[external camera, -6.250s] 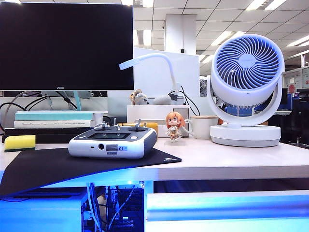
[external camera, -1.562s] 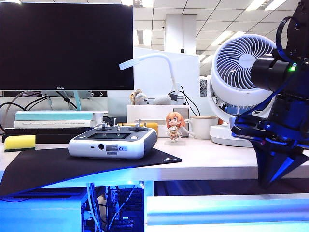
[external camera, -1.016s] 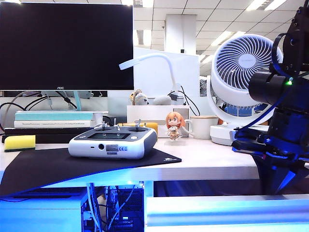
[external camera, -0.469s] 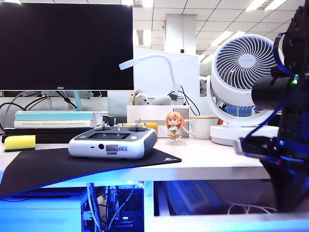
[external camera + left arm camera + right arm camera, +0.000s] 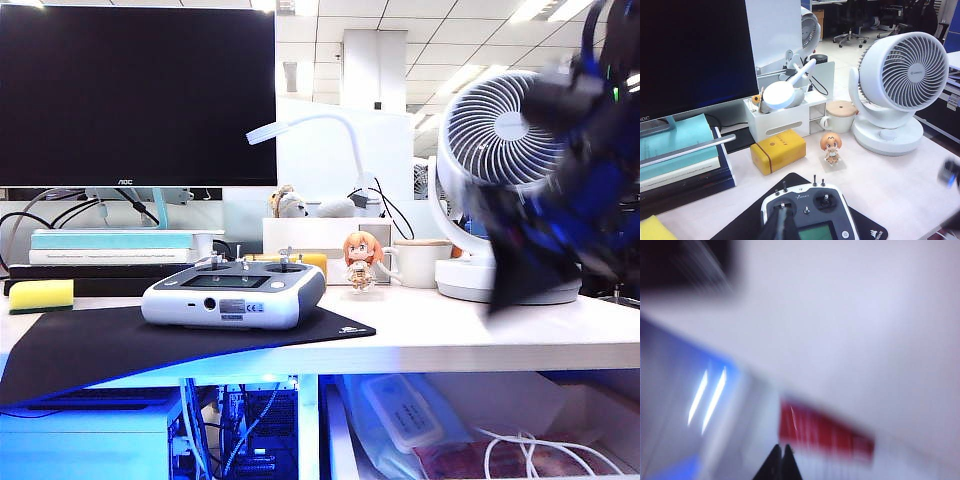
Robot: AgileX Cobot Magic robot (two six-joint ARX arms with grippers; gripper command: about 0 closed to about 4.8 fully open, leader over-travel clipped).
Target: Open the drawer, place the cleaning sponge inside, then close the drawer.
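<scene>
cleaning sponge (image 5: 40, 295) on desk's far left, right gripper (image 5: 781, 459) fingers together, well apart

The right arm appears in the exterior view as a motion-blurred mass of black housing with deep blue tints, a small green light near its upper part, and a dark cable looping along it. The right end effector (image 5: 781, 460) shows in its wrist view as two slim black fingers tapering to pressed-together points. The left end effector (image 5: 782, 225) likewise shows as narrow, dark, blurred fingers meeting at their tips.
</scene>
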